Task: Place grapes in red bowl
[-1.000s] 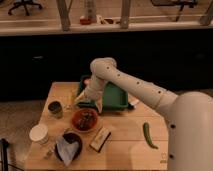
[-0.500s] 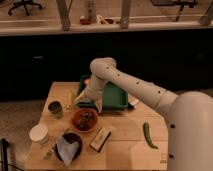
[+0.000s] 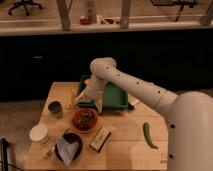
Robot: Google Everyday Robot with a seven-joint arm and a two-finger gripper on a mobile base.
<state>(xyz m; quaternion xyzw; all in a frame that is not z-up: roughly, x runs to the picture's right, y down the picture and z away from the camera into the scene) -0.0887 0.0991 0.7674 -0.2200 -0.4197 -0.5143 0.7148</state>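
The red bowl (image 3: pixel 85 121) sits on the wooden table, left of centre. A dark bumpy cluster, the grapes (image 3: pixel 86 117), lies inside it. My gripper (image 3: pixel 87 103) hangs well above the far rim of the bowl, at the end of the white arm (image 3: pixel 125 82) that reaches in from the right. The gripper is well above the grapes; it does not touch them.
A green tray (image 3: pixel 112 96) stands behind the bowl, under the arm. A green cup (image 3: pixel 55 108) is left of the bowl. A white cup (image 3: pixel 39 133), a black bowl with pale cloth (image 3: pixel 68 147) and a snack bar (image 3: pixel 100 139) lie in front. A long green pepper (image 3: pixel 148 135) lies right.
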